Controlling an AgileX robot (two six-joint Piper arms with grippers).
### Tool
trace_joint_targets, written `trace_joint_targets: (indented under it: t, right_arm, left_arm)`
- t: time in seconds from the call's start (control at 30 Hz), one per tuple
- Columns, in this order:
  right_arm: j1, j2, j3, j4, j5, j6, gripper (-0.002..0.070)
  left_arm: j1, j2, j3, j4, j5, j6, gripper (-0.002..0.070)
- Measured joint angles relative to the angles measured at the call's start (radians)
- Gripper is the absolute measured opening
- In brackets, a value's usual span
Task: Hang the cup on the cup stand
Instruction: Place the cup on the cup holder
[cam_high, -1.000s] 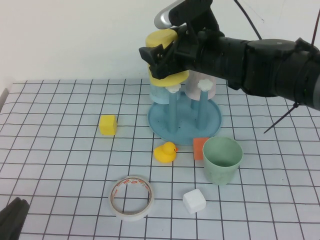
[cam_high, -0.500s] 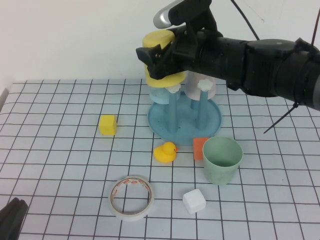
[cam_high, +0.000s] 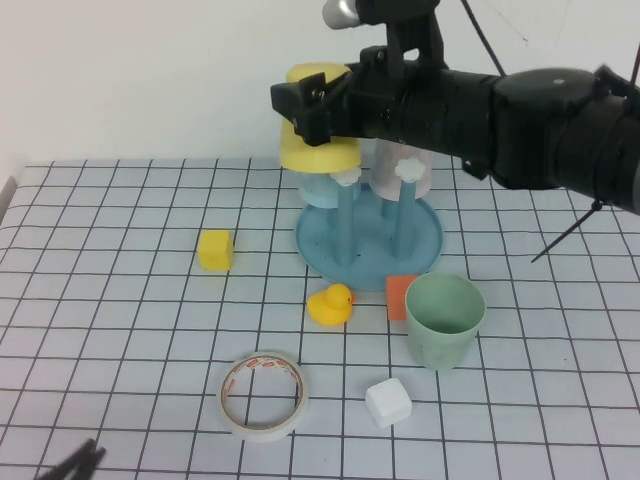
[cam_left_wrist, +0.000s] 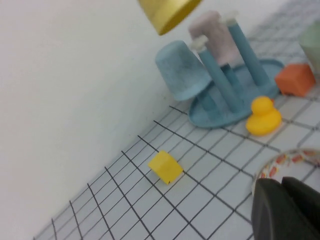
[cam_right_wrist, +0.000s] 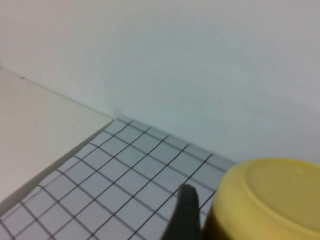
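The yellow cup (cam_high: 318, 152) hangs upside down in the air with my right gripper (cam_high: 312, 108) shut on its sides, the jaws standing wide around it. Its rim is just above and slightly left of the white cap of the front-left post (cam_high: 346, 178) of the blue cup stand (cam_high: 425, 238). In the right wrist view the cup's bottom (cam_right_wrist: 272, 197) fills the corner beside one dark finger (cam_right_wrist: 186, 212). The left wrist view shows the cup (cam_left_wrist: 170, 12) above the stand (cam_left_wrist: 225, 107). My left gripper (cam_left_wrist: 287, 210) is shut and empty, low near the table's front left corner (cam_high: 70, 465).
A light blue cup (cam_high: 320, 190) and a pale pink cup (cam_high: 385, 170) hang on the stand. Around it lie a yellow duck (cam_high: 330, 303), an orange block (cam_high: 398, 296), a green cup (cam_high: 445, 320), a white cube (cam_high: 388, 402), a tape roll (cam_high: 263, 393) and a yellow block (cam_high: 215, 249).
The right gripper has carried the cup a little left and levelled it over the stand. The left gripper has dropped almost out of the high view.
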Motion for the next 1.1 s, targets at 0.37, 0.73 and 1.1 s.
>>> trace_joint_targets:
  t: [0.37,0.73,1.1]
  right_arm:
    - [0.009,0.000,-0.002,-1.389,-0.120,1.558,0.0585]
    - [0.009,0.000,0.135,-1.659,-0.493,1.756,0.0585]
    - [0.009,0.052,0.137,-1.584,-0.532,1.575,0.0585]
  left_arm:
    - [0.000,-0.001,0.000,0.365,-0.043,0.000,0.0000]
    - [0.000,-0.002,0.000,0.393,-0.057,0.000,-0.0001]
    - [0.000,-0.002,0.002,0.412,-0.060,0.000,-0.0001]
